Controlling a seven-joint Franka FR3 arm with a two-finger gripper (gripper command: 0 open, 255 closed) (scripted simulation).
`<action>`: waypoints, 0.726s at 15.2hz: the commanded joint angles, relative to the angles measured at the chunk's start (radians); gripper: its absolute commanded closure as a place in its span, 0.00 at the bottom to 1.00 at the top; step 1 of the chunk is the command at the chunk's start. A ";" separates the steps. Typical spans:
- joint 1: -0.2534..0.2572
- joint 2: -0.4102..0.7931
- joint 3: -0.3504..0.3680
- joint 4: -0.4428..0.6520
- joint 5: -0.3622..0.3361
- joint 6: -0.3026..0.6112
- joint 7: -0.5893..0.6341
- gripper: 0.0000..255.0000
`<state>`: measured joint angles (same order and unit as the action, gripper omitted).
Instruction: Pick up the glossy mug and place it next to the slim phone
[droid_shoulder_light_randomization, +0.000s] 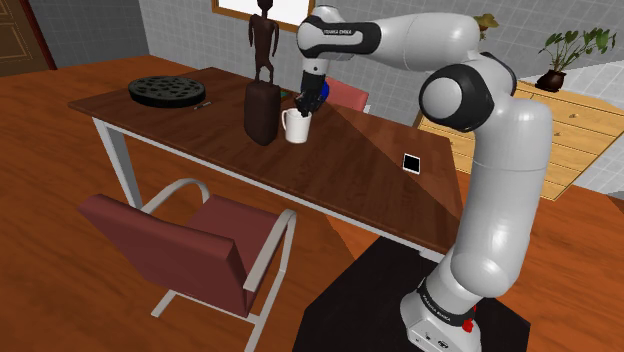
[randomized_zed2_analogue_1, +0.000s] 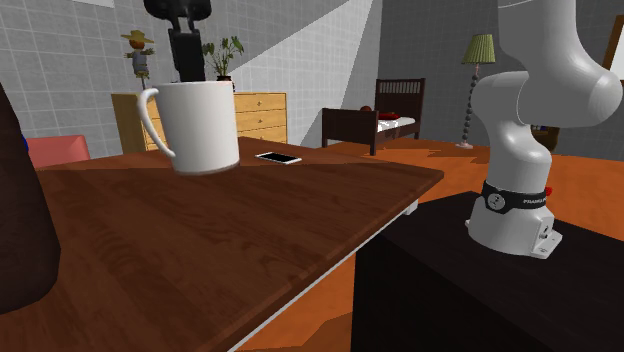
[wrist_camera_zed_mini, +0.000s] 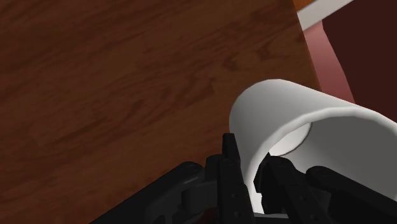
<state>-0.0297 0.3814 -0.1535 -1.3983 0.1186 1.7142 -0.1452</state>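
The white mug (droid_shoulder_light_randomization: 296, 126) stands near the middle of the wooden counter (droid_shoulder_light_randomization: 350, 165), just beside a dark brown object (droid_shoulder_light_randomization: 262, 112) and well apart from the phone (droid_shoulder_light_randomization: 411, 163), which lies flat nearer the counter's edge towards the stand. The tool (wrist_camera_zed_mini: 254, 177) comes down from above and is clenched on the mug's wall at the rim: in the wrist view its fingers (wrist_camera_zed_mini: 230, 167) pinch the wall, one outside and the other inside the cup. In the second exterior view the mug (randomized_zed2_analogue_1: 195, 125) fills the foreground with its handle towards that view's left, and the tool (randomized_zed2_analogue_1: 185, 68) drops into its mouth; I cannot tell whether the base rests on the counter (randomized_zed2_analogue_1: 220, 250) or is a shade clear of it. The mug looks stiff, smooth and slippery, likely light when empty, and breakable if dropped. A pinch on one side of the rim is a fair hold, but the mug may swing or tilt about it, so a firm squeeze and a slow, level carry to the phone (randomized_zed2_analogue_1: 278, 157) seem wise.
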 joint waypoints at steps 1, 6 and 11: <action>-0.001 0.002 0.000 0.031 0.000 -0.029 0.002 1.00; -0.005 0.009 -0.001 0.105 0.000 -0.096 0.006 1.00; -0.056 -0.097 -0.034 -0.049 -0.011 -0.054 -0.086 1.00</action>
<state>-0.0794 0.3091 -0.1824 -1.4112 0.1108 1.6496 -0.2169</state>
